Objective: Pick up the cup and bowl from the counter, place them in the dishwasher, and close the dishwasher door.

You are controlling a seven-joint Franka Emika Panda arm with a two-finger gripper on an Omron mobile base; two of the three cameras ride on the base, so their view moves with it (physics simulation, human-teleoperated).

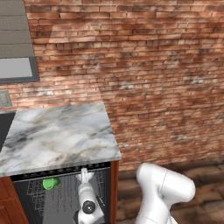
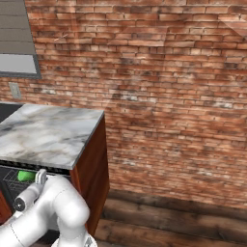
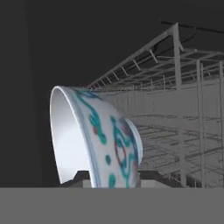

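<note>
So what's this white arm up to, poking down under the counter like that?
It's loading a dishwasher. The arm reaches down into the open machine below the marble counter. A green cup already sits in the rack. The hand camera shows a patterned bowl on its edge right at the gripper, among the wire racks. Whether the gripper holds it or has just let go, I can't tell. The door hasn't been closed yet.
</note>
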